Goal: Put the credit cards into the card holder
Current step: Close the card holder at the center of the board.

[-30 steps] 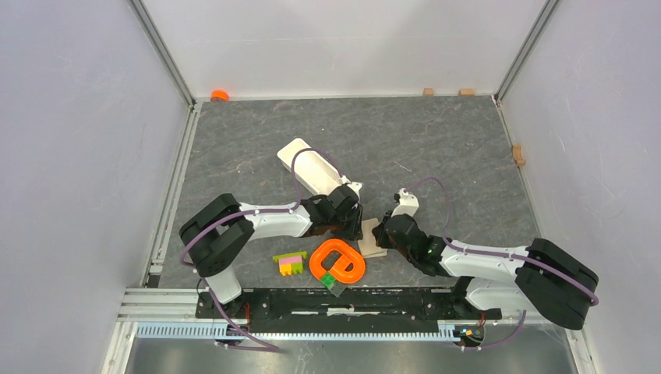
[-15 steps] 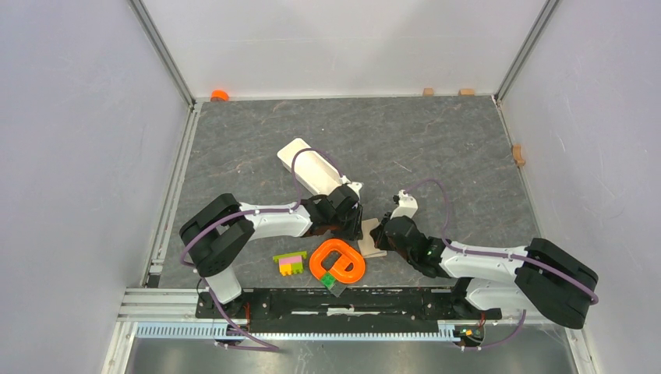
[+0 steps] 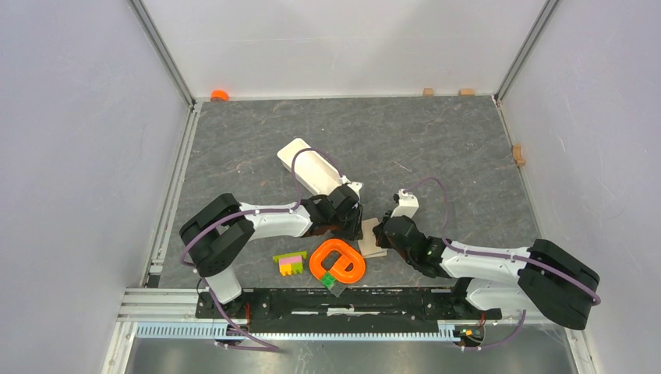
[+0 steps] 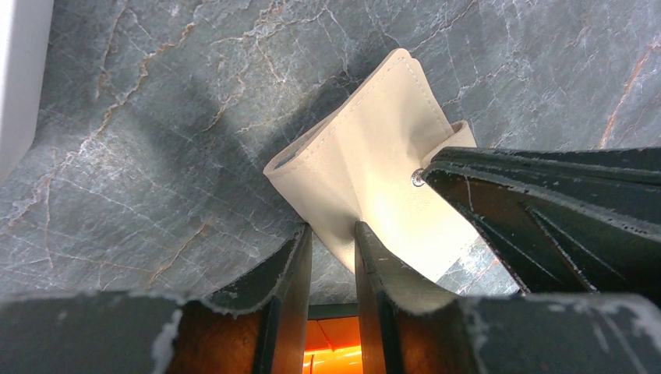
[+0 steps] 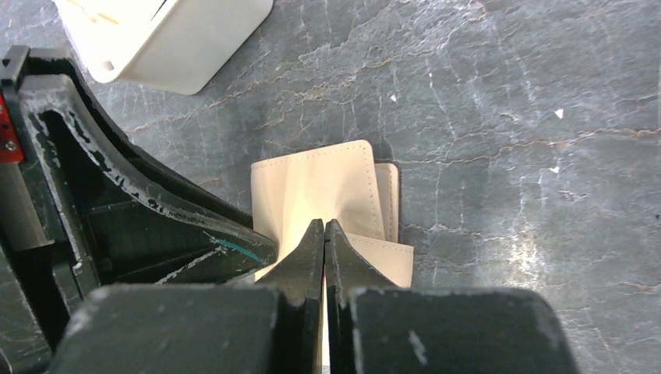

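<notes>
The beige card holder (image 3: pixel 369 237) lies on the grey table between my two arms, creased where the fingers meet it. My left gripper (image 3: pixel 355 220) holds its near edge: in the left wrist view the card holder (image 4: pixel 374 171) narrows into the small gap at the tips of the left gripper (image 4: pixel 334 230). From the other side my right gripper (image 3: pixel 383 234) is shut on a thin layer; in the right wrist view the right gripper (image 5: pixel 325 224) pinches the card holder (image 5: pixel 319 183). The credit cards are out of view.
A long white tray (image 3: pixel 312 167) lies just behind the left gripper. An orange ring (image 3: pixel 337 261), pink-yellow-green toy bricks (image 3: pixel 290 263) and a small green-and-dark block (image 3: pixel 334 280) sit near the arm bases. Small wooden blocks (image 3: pixel 428 91) line the back wall.
My right gripper has stayed in place on the card holder. The left arm has not moved.
</notes>
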Robot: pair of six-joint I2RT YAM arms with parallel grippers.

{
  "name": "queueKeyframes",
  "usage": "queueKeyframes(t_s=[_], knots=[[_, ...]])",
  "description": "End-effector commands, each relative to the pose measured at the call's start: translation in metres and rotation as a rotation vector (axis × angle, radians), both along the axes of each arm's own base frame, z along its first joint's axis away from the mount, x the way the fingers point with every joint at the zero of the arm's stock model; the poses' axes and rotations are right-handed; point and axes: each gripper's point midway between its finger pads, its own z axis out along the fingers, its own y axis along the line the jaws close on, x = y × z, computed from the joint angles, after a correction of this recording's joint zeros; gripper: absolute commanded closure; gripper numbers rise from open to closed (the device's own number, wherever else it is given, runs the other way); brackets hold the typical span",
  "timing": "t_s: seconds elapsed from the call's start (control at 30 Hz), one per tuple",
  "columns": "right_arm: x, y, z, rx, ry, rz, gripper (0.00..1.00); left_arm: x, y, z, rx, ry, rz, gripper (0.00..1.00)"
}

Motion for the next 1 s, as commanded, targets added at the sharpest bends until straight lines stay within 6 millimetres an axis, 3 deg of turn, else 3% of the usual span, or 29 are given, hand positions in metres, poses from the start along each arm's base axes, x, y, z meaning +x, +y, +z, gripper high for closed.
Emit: queueKeyframes(t_s=[0.0, 0.53, 0.97], knots=[[0.013, -0.001, 0.019, -0.017, -0.065, -0.029, 1.0, 0.003, 0.013, -0.014, 0.077, -0.02, 0.013, 0.67], [0.01, 0.013, 0.009, 0.028, -0.038, 0.01, 1.0, 0.003, 0.013, -0.014, 0.078, -0.018, 0.015, 0.67], [0.005, 0.009, 0.0, 0.025, -0.013, 0.006, 1.0, 0.003, 0.013, -0.014, 0.078, -0.018, 0.015, 0.67]])
